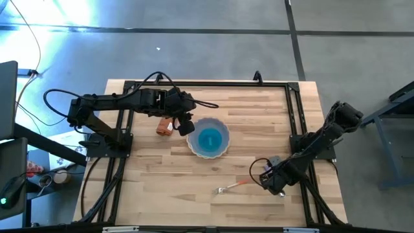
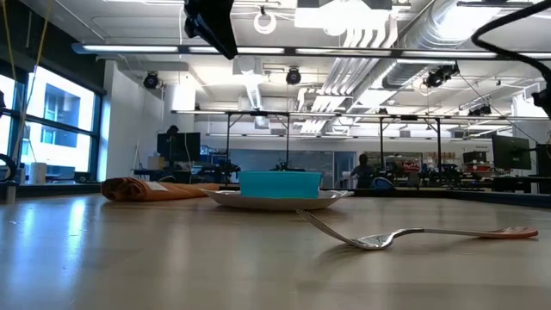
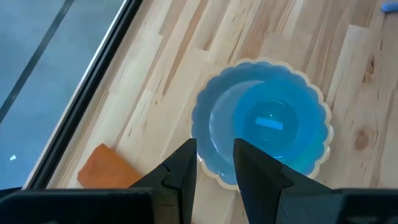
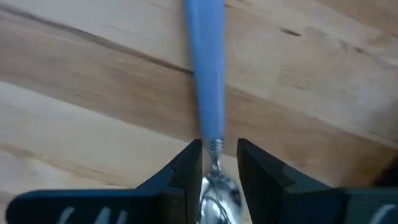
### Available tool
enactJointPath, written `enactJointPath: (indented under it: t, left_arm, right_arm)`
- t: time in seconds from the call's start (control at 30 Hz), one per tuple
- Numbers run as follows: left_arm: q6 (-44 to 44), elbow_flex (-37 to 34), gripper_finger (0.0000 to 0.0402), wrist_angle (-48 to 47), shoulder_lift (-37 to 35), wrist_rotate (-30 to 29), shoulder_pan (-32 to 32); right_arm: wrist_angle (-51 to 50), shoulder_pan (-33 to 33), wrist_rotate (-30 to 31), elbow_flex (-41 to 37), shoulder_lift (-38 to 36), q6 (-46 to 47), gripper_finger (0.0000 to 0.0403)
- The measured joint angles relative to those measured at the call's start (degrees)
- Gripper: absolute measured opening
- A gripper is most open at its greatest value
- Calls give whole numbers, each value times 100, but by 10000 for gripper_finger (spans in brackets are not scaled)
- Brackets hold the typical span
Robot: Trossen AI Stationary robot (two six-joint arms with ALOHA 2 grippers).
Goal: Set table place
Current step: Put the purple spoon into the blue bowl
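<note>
I see the light-wood tabletop (image 1: 168, 188) carrying a scalloped plate (image 1: 208, 138) with a blue bowl, an orange napkin (image 1: 163, 126) and a fork (image 1: 231, 188). My left end effector (image 1: 186, 127) hovers slightly spread beside the plate; my right end effector (image 4: 218, 163) straddles a blue-handled spoon (image 4: 208, 74). Behind lies a workshop hall.

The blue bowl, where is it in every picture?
High view: blue bowl on the scalloped plate, centre of the table.
Low view: blue bowl mid-picture, behind the fork.
Left wrist view: blue bowl beyond the left gripper.
Right wrist view: not in it.
Shared landmark: orange napkin beside the plate.
</note>
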Motion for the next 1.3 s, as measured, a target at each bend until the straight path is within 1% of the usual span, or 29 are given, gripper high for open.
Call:
enactJointPath:
  t: [0.13,0.2,0.5,0.57,0.67,0.8,0.83,0.87,0.97,1.03,1.13,1.2,1.3]
  left_arm:
    - [-6,0,95,1,0,2,0]
    - [-12,0,95,1,0,2,0]
    - [-47,0,95,1,0,4,0]
    - [-49,0,95,1,0,4,0]
    - [-65,0,95,1,0,5,0]
    - [-153,0,95,4,0,10,0]
    - [-175,0,95,15,0,11,0]
    - [-204,0,95,50,0,19,0]
    - [-270,0,95,392,0,110,7]
    - [-259,0,95,879,0,414,7]
    - [-117,2,95,1768,35,961,7]
    - [-34,1,95,2283,60,1300,7]
    - [6,18,95,3134,245,1566,2]
  right_arm:
    - [858,0,23,-360,3,36,92]
    - [1104,0,24,-501,-5,27,92]
    - [1106,-4,-65,-778,-27,55,87]
    - [1067,-4,-79,-800,-31,137,70]
    - [1044,-2,13,-802,-37,132,21]
    - [990,-61,287,-686,-58,304,10]
    - [917,-83,424,-595,-93,313,8]
    - [788,-111,719,-489,-120,307,6]
    - [290,-248,1911,-11,-323,145,5]
    - [10,-329,2543,365,-489,-54,4]
    - [-786,-600,3460,947,-627,-561,3]
    - [-1192,-770,3766,1424,-649,-997,2]
    - [-1490,-1067,3884,2027,-645,-2039,2]
